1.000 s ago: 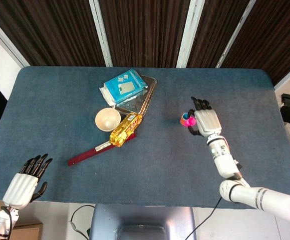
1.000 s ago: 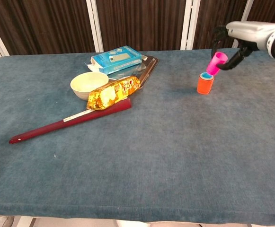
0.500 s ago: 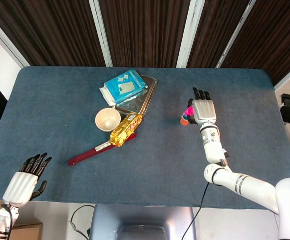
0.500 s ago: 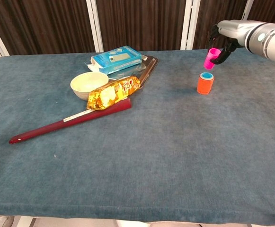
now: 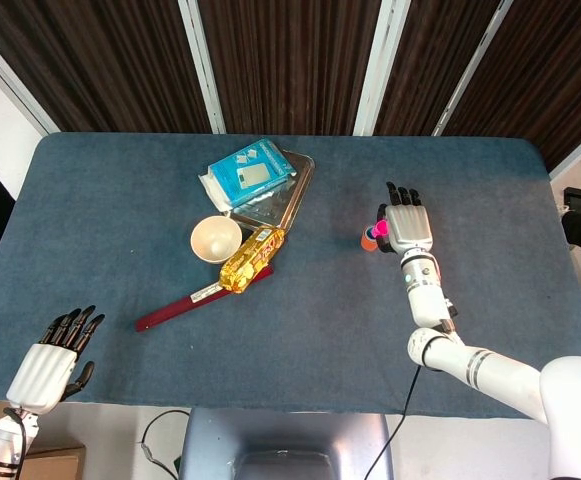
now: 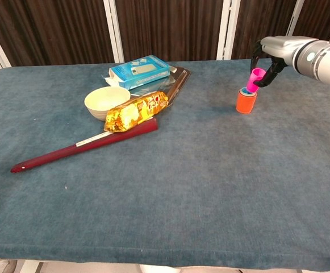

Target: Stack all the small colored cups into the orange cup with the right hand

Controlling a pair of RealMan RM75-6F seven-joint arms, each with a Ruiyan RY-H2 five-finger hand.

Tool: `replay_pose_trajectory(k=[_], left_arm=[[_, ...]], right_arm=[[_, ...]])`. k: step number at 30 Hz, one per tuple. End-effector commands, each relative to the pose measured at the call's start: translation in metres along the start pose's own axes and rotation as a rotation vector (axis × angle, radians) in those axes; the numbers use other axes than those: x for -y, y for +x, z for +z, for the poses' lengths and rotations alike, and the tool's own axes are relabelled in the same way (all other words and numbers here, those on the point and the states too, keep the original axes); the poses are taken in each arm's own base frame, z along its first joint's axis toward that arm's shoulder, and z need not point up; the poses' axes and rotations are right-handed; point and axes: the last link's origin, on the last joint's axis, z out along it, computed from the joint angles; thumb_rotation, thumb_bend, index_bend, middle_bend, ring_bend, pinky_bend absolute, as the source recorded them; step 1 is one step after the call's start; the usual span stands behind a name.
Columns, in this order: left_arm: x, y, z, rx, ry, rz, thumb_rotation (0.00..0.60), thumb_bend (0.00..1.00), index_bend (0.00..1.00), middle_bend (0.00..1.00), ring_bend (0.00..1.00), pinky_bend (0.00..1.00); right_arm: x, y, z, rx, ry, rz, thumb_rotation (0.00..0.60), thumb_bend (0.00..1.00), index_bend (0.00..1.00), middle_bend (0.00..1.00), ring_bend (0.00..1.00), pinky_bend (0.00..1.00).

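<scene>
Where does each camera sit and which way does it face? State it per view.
Head view: high above, looking down on the table; shows the left hand at the near edge and the right hand.
Chest view: low at the table's front, looking across; shows only the right hand.
Shared: right hand holding the pink cup over the orange cup.
</scene>
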Motion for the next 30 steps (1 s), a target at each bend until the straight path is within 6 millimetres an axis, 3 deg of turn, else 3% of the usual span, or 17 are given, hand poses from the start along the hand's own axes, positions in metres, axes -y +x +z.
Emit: replay_pose_trajectory(k=[1,10,15,17,19,21,26,30], left_arm=[[0.0,0.0,0.0,0.0,0.0,0.0,0.6,0.45,0.0,0.0,0.02,0.14],[0.0,0.0,0.0,-0.001,0.004,0.0,0.6,0.45,0.0,0.0,0.02,0.13],[0.0,0.001,-0.001,-0.004,0.001,-0.003,0.6,0.45,0.0,0.0,0.02,0.13],[0.001,0.003,-0.002,-0.011,0.0,-0.005,0.6,0.45,0.0,0.0,0.02,0.14],[0.001,0.004,-0.004,-0.019,0.001,-0.008,0.6,0.45,0.0,0.0,0.02,0.14],[0.002,0.007,-0.006,-0.03,0.002,-0.01,0.6,0.45,0.0,0.0,0.02,0.13],[0.003,0.012,-0.01,-0.059,-0.001,-0.018,0.6,0.45,0.0,0.0,0.02,0.13],[0.003,0.015,-0.012,-0.094,-0.005,-0.021,0.6,0.45,0.0,0.0,0.02,0.13]], right_arm=[[0.001,-0.002,0.0,0.006,0.002,0.0,0.6,0.48,0.59,0.03,0.0,0.0],[0.005,-0.005,0.001,0.018,0.02,0.016,0.6,0.48,0.43,0.03,0.0,0.0],[0.001,-0.001,-0.008,0.029,0.028,0.031,0.6,0.48,0.16,0.0,0.0,0.0],[-0.003,0.004,-0.021,0.015,0.051,0.044,0.6,0.48,0.09,0.0,0.0,0.0],[-0.012,0.009,-0.042,-0.002,0.081,0.046,0.6,0.48,0.05,0.0,0.0,0.0],[-0.032,0.011,-0.079,-0.018,0.107,0.036,0.6,0.45,0.01,0.0,0.0,0.0],[-0.104,0.0,-0.193,-0.046,0.07,0.039,0.6,0.36,0.0,0.0,0.0,0.0],[-0.151,-0.018,-0.264,-0.104,0.009,0.057,0.6,0.35,0.0,0.0,0.0,0.0]])
